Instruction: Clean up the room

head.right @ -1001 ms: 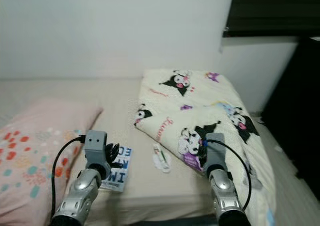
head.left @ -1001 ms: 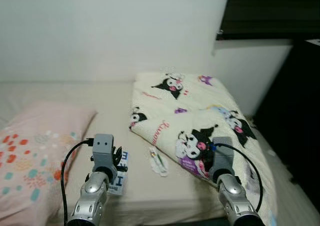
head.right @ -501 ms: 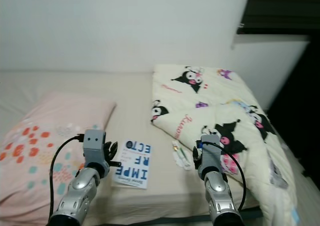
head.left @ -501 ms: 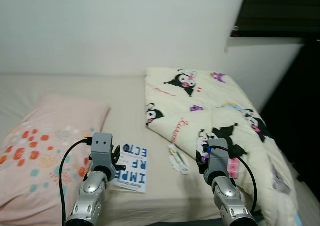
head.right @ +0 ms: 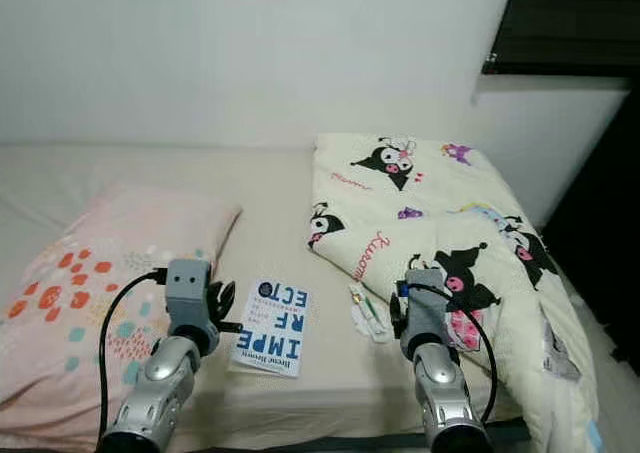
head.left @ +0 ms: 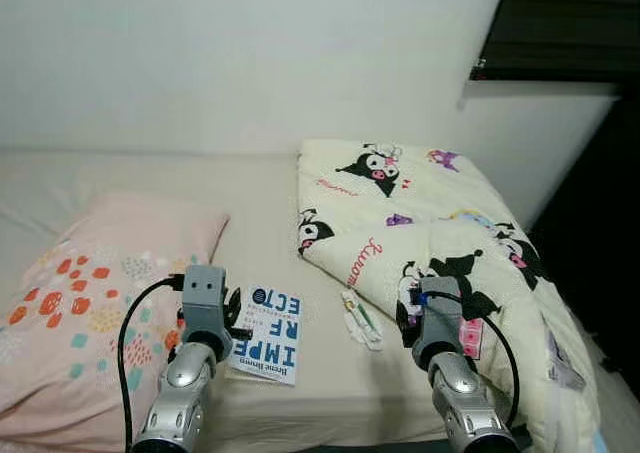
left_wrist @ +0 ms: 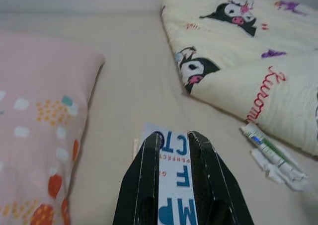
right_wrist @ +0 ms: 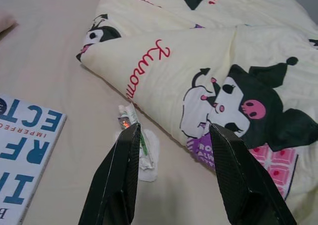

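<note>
Nearest the robot, a white book [head.left: 266, 337] lay flat on the bed [head.left: 260, 203], its cover printed in large blue letters that read "IMPE", "RF", "ECT" upside down from the head views, with a smaller line "PERFECT" partly legible in the left wrist view. The left gripper [left_wrist: 174, 141] hovered high above the bed, its two black fingers partly open with a clear gap between them. The right gripper [right_wrist: 174, 133] hung above the bed with its fingers spread wide apart, holding nothing. Just beside the book, toward the blanket, lay a small white tube [head.left: 360, 315] with green print and some crumpled white wrapping [right_wrist: 147, 158] under it. A pink pillow [head.left: 95, 293] with orange and teal dots lay on the robot's left. On the right sat a folded cream blanket [head.left: 430, 233] with black cartoon characters and red cursive writing I could not read fully. The bed sheet was beige. Beyond it stood a plain white wall [head.left: 250, 63], with a dark window [head.left: 560, 23] at the far right.
</note>
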Motion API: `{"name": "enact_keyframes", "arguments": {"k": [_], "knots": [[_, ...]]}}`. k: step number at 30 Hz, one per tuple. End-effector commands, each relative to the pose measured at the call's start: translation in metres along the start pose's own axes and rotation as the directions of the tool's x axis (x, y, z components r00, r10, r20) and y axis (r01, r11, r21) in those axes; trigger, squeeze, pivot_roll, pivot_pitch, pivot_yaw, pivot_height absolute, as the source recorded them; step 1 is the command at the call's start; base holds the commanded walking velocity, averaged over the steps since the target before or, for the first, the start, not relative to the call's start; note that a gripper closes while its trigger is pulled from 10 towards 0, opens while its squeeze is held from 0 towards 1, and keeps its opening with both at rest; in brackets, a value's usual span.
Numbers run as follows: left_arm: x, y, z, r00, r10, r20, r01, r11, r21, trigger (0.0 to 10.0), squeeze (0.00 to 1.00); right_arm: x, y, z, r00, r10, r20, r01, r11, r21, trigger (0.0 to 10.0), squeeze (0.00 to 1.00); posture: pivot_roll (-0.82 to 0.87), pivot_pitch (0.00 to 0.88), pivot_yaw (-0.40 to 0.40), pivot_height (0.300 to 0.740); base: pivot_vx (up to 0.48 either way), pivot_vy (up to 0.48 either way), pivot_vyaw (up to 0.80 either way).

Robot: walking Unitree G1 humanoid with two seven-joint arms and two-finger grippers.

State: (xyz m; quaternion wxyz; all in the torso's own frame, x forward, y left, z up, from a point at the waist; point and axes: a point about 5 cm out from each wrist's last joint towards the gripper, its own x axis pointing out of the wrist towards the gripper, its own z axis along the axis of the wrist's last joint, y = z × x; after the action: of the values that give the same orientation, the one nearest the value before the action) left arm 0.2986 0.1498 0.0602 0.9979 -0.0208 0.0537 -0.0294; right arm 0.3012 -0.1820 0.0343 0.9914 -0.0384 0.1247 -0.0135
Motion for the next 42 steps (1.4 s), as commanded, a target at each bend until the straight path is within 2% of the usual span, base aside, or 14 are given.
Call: {"name": "enact_keyframes", "arguments": {"k": [1, 5, 42], "knots": [[-0.0017, -0.0035, 0.0010, 1.000, -0.013, 0.019, 0.013, 1.000, -0.009, 10.0, 0.00, -0.0008, -0.0008, 0.0004, 1.000, 0.002, 0.011, -0.002, 1.000, -0.001, 10.0, 0.00, -0.01, 0.000, -0.049, 0.740, 0.000, 0.000, 0.00], [-0.0018, -0.0036, 0.0011, 1.000, -0.020, 0.022, 0.021, 1.000, -0.015, 10.0, 0.00, -0.0009, -0.0006, 0.0001, 1.000, 0.003, 0.010, -0.003, 1.000, -0.002, 10.0, 0.00, -0.01, 0.000, -0.049, 0.740, 0.000, 0.000, 0.00], [-0.0001, -0.0036, 0.0036, 0.999, -0.033, 0.026, 0.034, 0.998, -0.043, 10.0, 0.00, 0.0002, -0.0008, 0.0003, 1.000, 0.005, 0.002, -0.005, 1.000, -0.006, 10.0, 0.00, -0.01, 0.003, -0.047, 0.740, 0.267, 0.000, 0.00]]}}
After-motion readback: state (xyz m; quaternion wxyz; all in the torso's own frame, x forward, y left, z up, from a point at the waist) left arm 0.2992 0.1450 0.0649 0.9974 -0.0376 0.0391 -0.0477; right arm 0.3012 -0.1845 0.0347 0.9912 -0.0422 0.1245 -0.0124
